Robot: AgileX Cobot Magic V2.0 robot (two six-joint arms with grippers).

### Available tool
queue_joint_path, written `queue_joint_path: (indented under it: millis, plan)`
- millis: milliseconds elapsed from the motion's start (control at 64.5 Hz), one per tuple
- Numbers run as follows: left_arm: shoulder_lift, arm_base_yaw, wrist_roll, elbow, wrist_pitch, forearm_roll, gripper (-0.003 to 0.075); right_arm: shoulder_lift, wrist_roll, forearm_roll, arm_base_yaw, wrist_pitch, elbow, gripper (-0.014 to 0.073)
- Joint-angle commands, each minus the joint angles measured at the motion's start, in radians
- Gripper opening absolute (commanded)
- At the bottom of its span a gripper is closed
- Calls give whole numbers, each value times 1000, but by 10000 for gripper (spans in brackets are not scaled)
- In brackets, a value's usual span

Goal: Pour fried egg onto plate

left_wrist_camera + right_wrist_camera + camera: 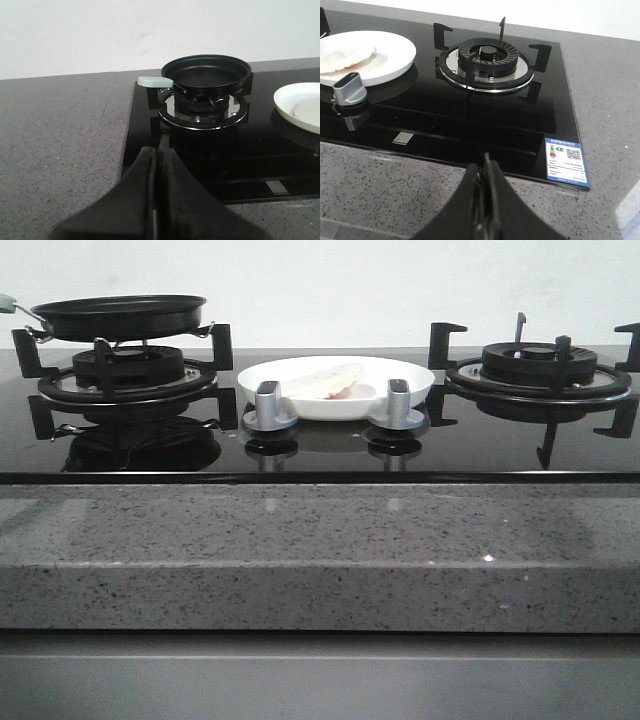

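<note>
The white plate (395, 375) sits on the black glass hob between the two burners, and the fried egg (325, 381) lies on it, pale side up with a bit of orange at its edge. The right wrist view shows the plate (395, 52) with the egg (342, 56) on it. The left wrist view catches only the plate's left part, with some of the egg on it. The black pan (118, 315) rests empty on the left burner, its pale green handle (155, 81) pointing away from the plate. My left gripper (159, 150) is shut, empty, short of the hob. My right gripper (486, 167) is shut, empty, over the counter.
Two silver knobs (268, 405) (398, 405) stand in front of the plate. The right burner (540, 365) has raised black pan supports. A speckled grey stone counter (300, 540) runs along the hob's front. An energy label (566, 162) is stuck at the hob's corner.
</note>
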Motion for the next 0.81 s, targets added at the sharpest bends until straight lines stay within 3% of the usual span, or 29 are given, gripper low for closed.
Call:
queue_joint_path:
  millis: [0,233,496,698,791]
  plan:
    - [-16,-10,-25,4,-104,11,-19,9,0,3,3,-86,-28,-57]
    - [-135,-39,-40,154,-132,24,-19,9,0,3,3,-86,-28,-57]
    - [-173,-63,-70,322,-271,6,-19,9,0,3,3,-84,-28,-57]
    - [-173,-63,-70,422,-457,-5,-19,9,0,3,3,-82,-28,-57]
    - [-173,-63,-70,420,-423,4,-19,9,0,3,3,-82,-28,-57]
